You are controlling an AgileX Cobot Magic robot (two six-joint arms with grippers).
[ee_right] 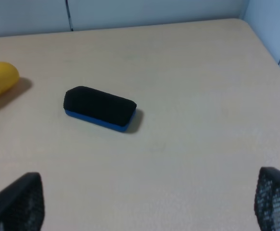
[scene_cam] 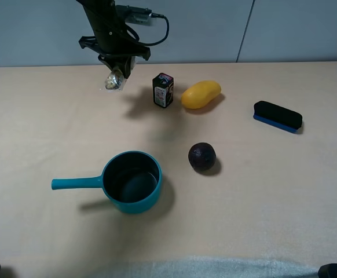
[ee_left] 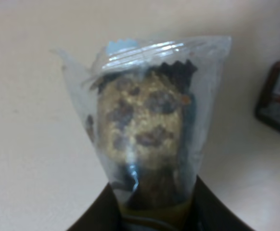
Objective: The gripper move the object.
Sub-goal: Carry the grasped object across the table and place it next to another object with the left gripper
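The object (scene_cam: 114,80), a clear crinkly packet of golden baked snack with dark bits, hangs above the table at the back left, a shadow falling beside it. My left gripper (scene_cam: 117,62), black with a trailing cable, is shut on its upper end. Up close in the left wrist view the packet (ee_left: 145,120) fills the frame, and the left gripper (ee_left: 152,214) pinches its lower end between dark fingers (ee_left: 94,219). The right gripper (ee_right: 145,202) stands open over bare table, holding nothing; only its two mesh fingertips (ee_right: 17,204) show.
A small dark box (scene_cam: 163,90) and a yellow mango (scene_cam: 201,94) lie just right of the packet. A black-and-blue eraser (scene_cam: 277,116) sits at the far right, a dark purple fruit (scene_cam: 202,157) at the centre, and a teal saucepan (scene_cam: 131,181) at the front left.
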